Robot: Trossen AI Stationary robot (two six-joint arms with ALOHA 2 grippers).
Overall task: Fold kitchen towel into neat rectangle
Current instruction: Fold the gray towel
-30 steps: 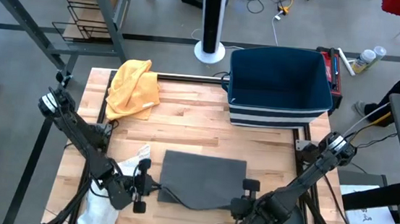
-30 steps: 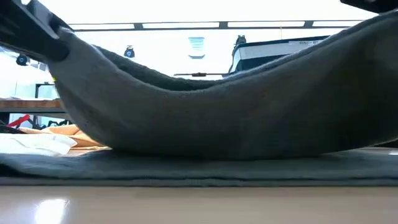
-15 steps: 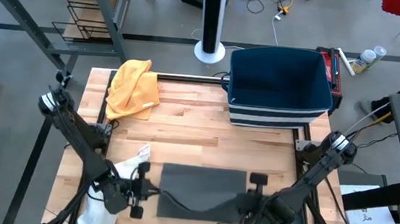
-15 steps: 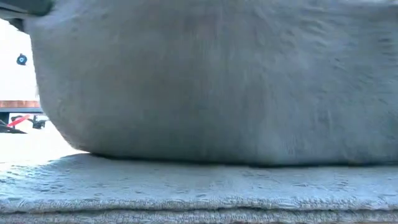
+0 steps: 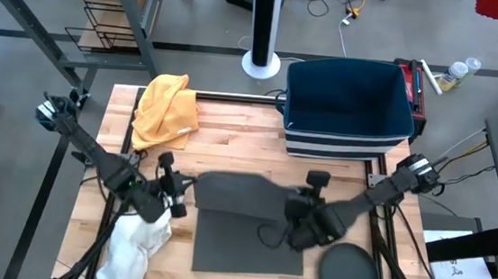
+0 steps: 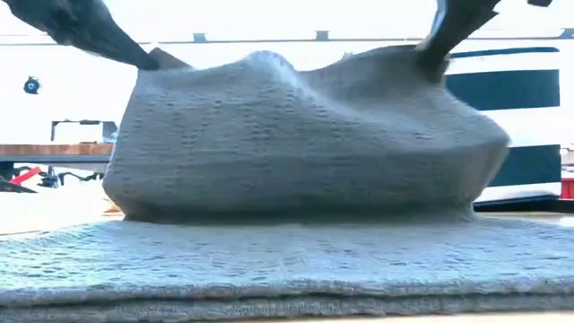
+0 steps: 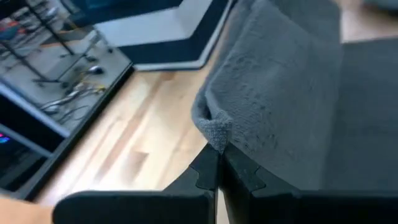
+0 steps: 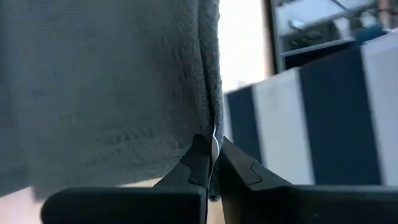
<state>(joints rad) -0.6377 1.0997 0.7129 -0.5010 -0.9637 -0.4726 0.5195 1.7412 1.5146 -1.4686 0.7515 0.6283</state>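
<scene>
A grey kitchen towel (image 5: 249,243) lies with its lower layers flat on the wooden table, and its near edge is lifted and arched back over them (image 6: 305,144). My left gripper (image 5: 188,187) is shut on the lifted edge's left corner. My right gripper (image 5: 291,203) is shut on its right corner. In the low view the left gripper (image 6: 143,59) and the right gripper (image 6: 432,56) come down onto the raised fold from the upper corners. My left gripper pinches the towel's lifted left corner (image 7: 216,132) between its two shut fingers, and a small tuft of cloth pokes out past the tips. The fingers come in slanting down from the table's left. The cloth sags slack from there toward the other corner. My right gripper pinches the towel's lifted right edge (image 8: 211,127) between its two shut fingers, coming in slanting down from the table's right. The cloth stands up from the fingers as a folded edge, clear of the table, and the layers below it rest flat.
A yellow cloth (image 5: 166,110) lies at the far left of the table. A dark blue bin (image 5: 349,108) with white stripes stands at the far right. A white cloth (image 5: 136,243) hangs off the near left edge, and a dark round disc (image 5: 350,275) lies near right.
Both grippers have risen from the table's near edge and gone toward its far edge, tipping as they went and staying shut. The towel's near edge has come up with them and arched over. The layers under it have stayed flat on the table.
</scene>
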